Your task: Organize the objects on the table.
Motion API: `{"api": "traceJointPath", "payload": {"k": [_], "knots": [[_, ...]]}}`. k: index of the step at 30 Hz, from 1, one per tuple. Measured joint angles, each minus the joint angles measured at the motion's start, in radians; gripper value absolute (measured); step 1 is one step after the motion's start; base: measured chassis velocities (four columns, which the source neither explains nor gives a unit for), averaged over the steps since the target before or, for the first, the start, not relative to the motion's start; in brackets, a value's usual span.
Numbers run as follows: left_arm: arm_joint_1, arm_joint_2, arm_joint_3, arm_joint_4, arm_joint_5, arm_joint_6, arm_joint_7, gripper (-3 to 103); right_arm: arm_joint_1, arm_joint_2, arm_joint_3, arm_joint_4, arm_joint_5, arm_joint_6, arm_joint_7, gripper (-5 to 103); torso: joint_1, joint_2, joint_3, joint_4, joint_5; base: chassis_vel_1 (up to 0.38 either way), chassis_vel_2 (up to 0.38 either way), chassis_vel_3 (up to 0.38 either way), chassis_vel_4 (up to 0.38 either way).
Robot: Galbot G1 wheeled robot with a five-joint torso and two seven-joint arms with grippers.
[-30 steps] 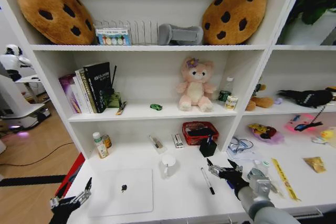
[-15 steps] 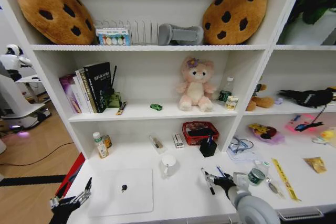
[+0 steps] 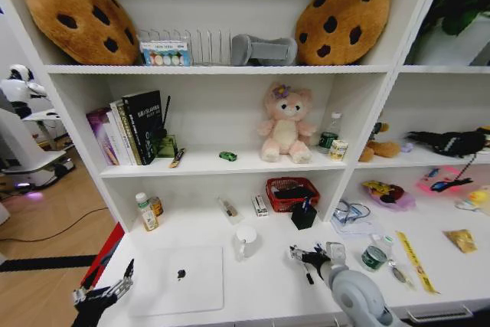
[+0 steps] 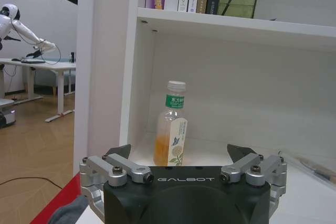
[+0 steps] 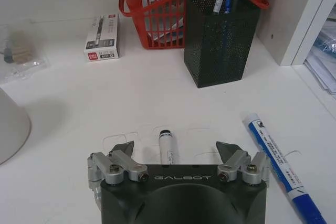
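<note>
On my left tool [image 4: 180, 153] I read the brand "GALBOT" in grey letters on the black body. The same word "GALBOT" stands on my right tool [image 5: 178, 148]. The bottle [image 4: 171, 131] has a green label with Chinese characters. Other prints are too small to read.

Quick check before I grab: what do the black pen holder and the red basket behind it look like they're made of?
Pen holder: likely metal mesh with a matte black finish; fine perforations cover its walls. Red basket: looks like moulded plastic, slightly glossy, with open slatted sides and a thick rim. The open right gripper straddles the white pen on the table.
</note>
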Motion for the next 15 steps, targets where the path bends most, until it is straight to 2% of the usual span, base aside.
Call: {"api": "traceJointPath", "payload": {"k": [2, 3, 5, 6, 8, 9, 11, 12, 14, 15], "knots": [[0.0, 0.0, 0.0, 0.0, 0.0, 0.0, 0.0, 100, 0.003, 0.0, -0.009, -0.014, -0.009, 0.003, -0.013, 79, 0.0, 0.0, 0.0, 0.0, 0.0, 0.0, 0.0, 0.0, 0.0], [0.0, 0.0, 0.0, 0.0, 0.0, 0.0, 0.0, 100, 0.003, 0.0, -0.009, -0.014, -0.009, 0.003, -0.013, 79, 0.0, 0.0, 0.0, 0.0, 0.0, 0.0, 0.0, 0.0, 0.0], [0.0, 0.0, 0.0, 0.0, 0.0, 0.0, 0.0, 100, 0.009, 0.001, -0.017, -0.023, -0.017, 0.004, -0.017, 68, 0.0, 0.0, 0.0, 0.0001, -0.0001, 0.0, 0.0, 0.0, 0.0], [0.0, 0.0, 0.0, 0.0, 0.0, 0.0, 0.0, 100, 0.009, 0.001, -0.017, -0.023, -0.017, 0.004, -0.017, 68, 0.0, 0.0, 0.0, 0.0001, -0.0001, 0.0, 0.0, 0.0, 0.0], [0.0, 0.0, 0.0, 0.0, 0.0, 0.0, 0.0, 100, 0.01, 0.002, -0.02, -0.025, -0.02, 0.004, -0.018, 57, 0.0, 0.0, 0.0, 0.0001, -0.0002, 0.0, 0.0, 0.0, 0.0], [0.0, 0.0, 0.0, 0.0, 0.0, 0.0, 0.0, 100, 0.01, 0.002, -0.02, -0.025, -0.02, 0.004, -0.018, 57, 0.0, 0.0, 0.0, 0.0001, -0.0002, 0.0, 0.0, 0.0, 0.0], [0.0, 0.0, 0.0, 0.0, 0.0, 0.0, 0.0, 100, 0.009, 0.001, -0.02, -0.025, -0.024, 0.004, -0.019, 47, 0.0, 0.0, 0.0, 0.0, -0.0001, 0.0, 0.0, 0.0, 0.0], [0.0, 0.0, 0.0, 0.0, 0.0, 0.0, 0.0, 100, 0.009, 0.001, -0.02, -0.025, -0.024, 0.004, -0.019, 47, 0.0, 0.0, 0.0, 0.0, -0.0001, 0.0, 0.0, 0.0, 0.0], [0.0, 0.0, 0.0, 0.0, 0.0, 0.0, 0.0, 100, 0.006, 0.001, -0.019, -0.022, -0.025, 0.004, -0.019, 36, 0.0, 0.0, 0.0, 0.0001, -0.0001, 0.0, 0.0, 0.0, 0.0], [0.0, 0.0, 0.0, 0.0, 0.0, 0.0, 0.0, 100, 0.003, 0.001, -0.018, -0.019, -0.025, 0.004, -0.019, 36, 0.0, 0.0, 0.0, 0.0001, 0.0, 0.0, 0.0, 0.0, 0.0]]}}
